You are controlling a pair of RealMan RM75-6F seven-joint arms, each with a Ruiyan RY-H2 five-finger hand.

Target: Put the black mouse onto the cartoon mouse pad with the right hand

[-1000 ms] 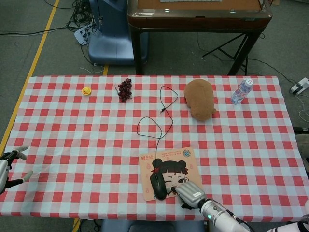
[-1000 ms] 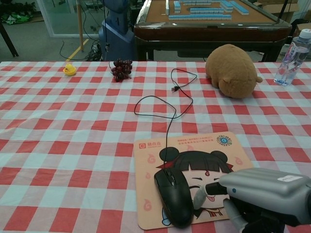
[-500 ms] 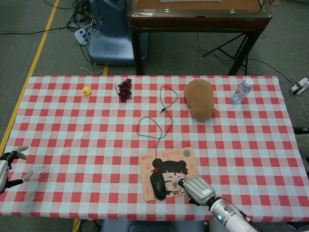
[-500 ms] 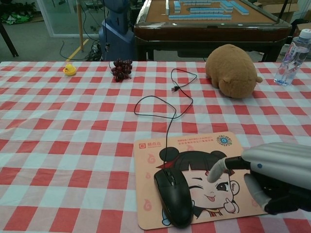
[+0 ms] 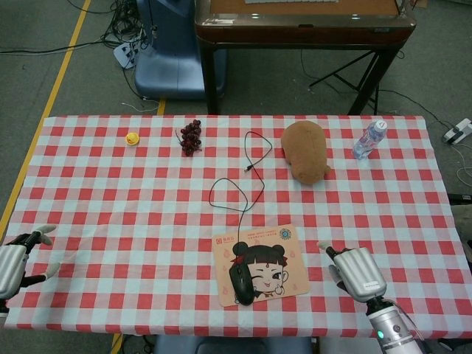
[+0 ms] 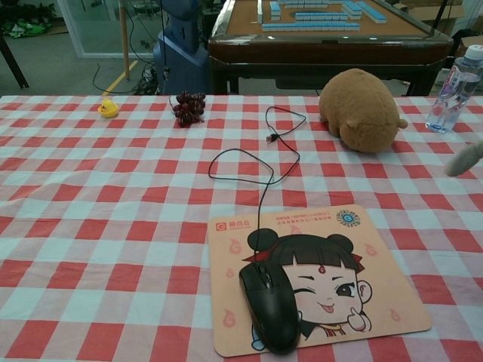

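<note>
Head view: your right hand [image 5: 356, 271] is empty, fingers loosely apart, right of the mouse pad [image 5: 287, 251]; left hand [image 5: 16, 258] open, idle | Chest view: mouse [image 6: 269, 304] rests on the pad's left half; light, hard, smooth, so grip its sides if nudging; cord [image 6: 260, 177] may tug.

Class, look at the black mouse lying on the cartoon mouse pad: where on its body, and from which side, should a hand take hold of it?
Grip the black mouse across its two long flanks, coming down from above with fingers either side of the domed back. It lies flat on the mouse pad, lengthwise toward the robot, and its cable leaves the far end, so that end is probably best avoided. The right hand sits off to its right.
</note>
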